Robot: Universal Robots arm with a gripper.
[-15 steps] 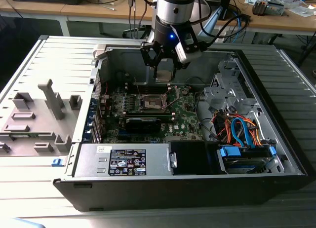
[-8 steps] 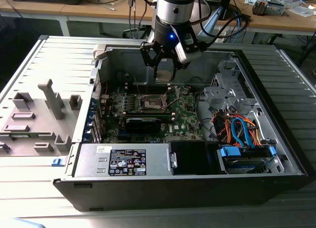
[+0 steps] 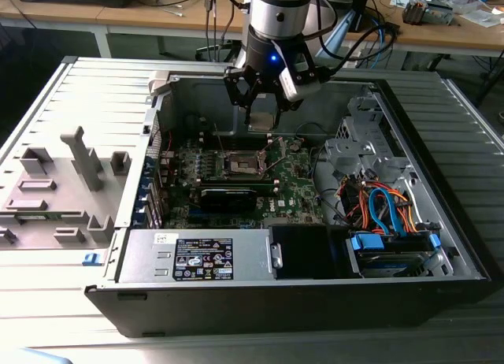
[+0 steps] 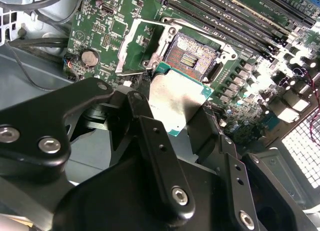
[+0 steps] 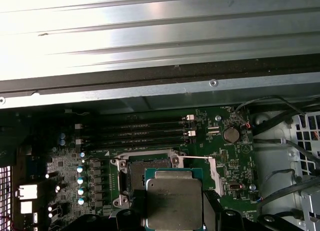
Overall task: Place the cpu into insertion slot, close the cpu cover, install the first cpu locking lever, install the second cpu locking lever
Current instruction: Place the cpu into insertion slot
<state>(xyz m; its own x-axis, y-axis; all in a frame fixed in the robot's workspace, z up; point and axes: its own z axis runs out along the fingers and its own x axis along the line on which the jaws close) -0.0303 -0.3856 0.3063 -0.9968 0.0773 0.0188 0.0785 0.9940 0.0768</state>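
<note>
My gripper (image 3: 261, 112) hangs over the open computer case, shut on the cpu (image 3: 261, 120), a flat square chip with a silver-grey top. The second wrist view shows the cpu (image 4: 176, 98) clamped between the black fingers (image 4: 136, 108), a little short of the insertion slot (image 4: 192, 55). That slot (image 3: 242, 165) is a square socket with a dark centre on the green board, and it stands uncovered. The cpu cover (image 4: 136, 47) is swung open, off to one side of the socket. In the first wrist view the cpu (image 5: 175, 200) hides part of the slot (image 5: 131, 175).
A long black block (image 3: 228, 197) lies on the board just in front of the socket. The power supply (image 3: 201, 258) fills the case's front, with drive cables (image 3: 379, 208) at the exterior view's right. A grey fixture tray (image 3: 63, 192) sits left of the case.
</note>
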